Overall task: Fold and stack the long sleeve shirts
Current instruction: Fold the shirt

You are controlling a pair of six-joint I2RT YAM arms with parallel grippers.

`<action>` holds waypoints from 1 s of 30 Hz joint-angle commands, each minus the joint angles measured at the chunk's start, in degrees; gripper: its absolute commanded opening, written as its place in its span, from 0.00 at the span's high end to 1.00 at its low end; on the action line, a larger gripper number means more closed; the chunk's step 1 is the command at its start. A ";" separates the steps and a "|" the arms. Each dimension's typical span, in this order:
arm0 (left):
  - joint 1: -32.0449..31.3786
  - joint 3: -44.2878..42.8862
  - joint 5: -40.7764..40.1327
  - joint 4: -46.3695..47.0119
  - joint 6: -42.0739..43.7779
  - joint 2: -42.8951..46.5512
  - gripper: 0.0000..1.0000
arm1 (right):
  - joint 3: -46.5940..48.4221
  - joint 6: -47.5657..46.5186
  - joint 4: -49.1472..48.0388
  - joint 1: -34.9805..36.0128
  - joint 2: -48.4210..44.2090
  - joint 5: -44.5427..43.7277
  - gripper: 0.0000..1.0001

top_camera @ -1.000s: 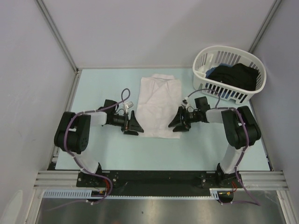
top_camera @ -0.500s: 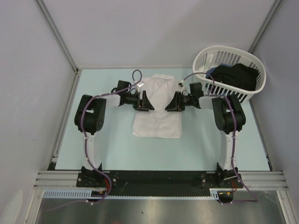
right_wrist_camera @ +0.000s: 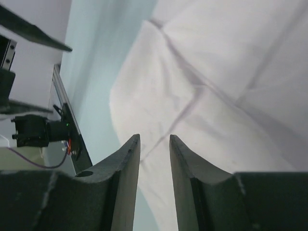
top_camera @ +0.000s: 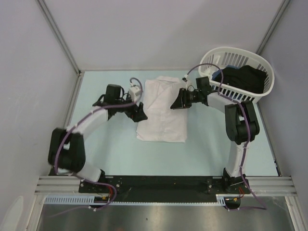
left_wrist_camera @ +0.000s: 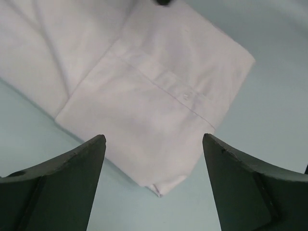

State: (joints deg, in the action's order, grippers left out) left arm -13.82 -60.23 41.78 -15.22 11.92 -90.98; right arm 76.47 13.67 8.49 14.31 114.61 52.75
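A white long sleeve shirt [top_camera: 161, 120] lies folded into a rectangle in the middle of the pale green table [top_camera: 106, 149]. My left gripper [top_camera: 138, 113] sits at its left edge, open wide. In the left wrist view a folded corner of the shirt [left_wrist_camera: 159, 96] lies between the spread fingers [left_wrist_camera: 72, 183], untouched. My right gripper [top_camera: 177, 102] hovers over the shirt's upper right part. Its fingers [right_wrist_camera: 126, 173] stand a narrow gap apart above the cloth [right_wrist_camera: 231, 72], with nothing between them.
A white slatted basket [top_camera: 226, 90] holding dark clothes [top_camera: 243, 79] stands at the back right, close behind the right arm. Grey walls enclose the table on three sides. A metal rail [top_camera: 163, 183] runs along the near edge.
Both grippers moved from the shirt's near part toward its far part, and the shirt now lies squarer. The left arm's elbow swung out left. The right jaws narrowed.
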 commanded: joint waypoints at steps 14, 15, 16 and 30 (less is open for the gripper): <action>-37.15 34.91 -44.74 28.92 39.49 13.38 0.26 | 4.04 -3.74 -4.10 7.14 9.23 -0.63 0.64; -37.76 35.44 -45.46 31.20 40.62 12.15 0.28 | 4.13 -4.00 -3.92 7.23 9.75 -0.89 0.64; -37.94 35.62 -45.99 32.26 41.24 11.27 0.32 | 4.13 -4.61 -3.75 7.23 10.11 -1.24 0.64; -39.96 27.72 -34.50 6.39 35.99 22.21 1.00 | 4.30 -1.37 1.08 7.93 1.87 0.51 0.50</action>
State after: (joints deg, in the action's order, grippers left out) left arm -52.05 -26.94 -1.26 9.65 52.31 -78.39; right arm 78.81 10.76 8.01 22.09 124.14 52.93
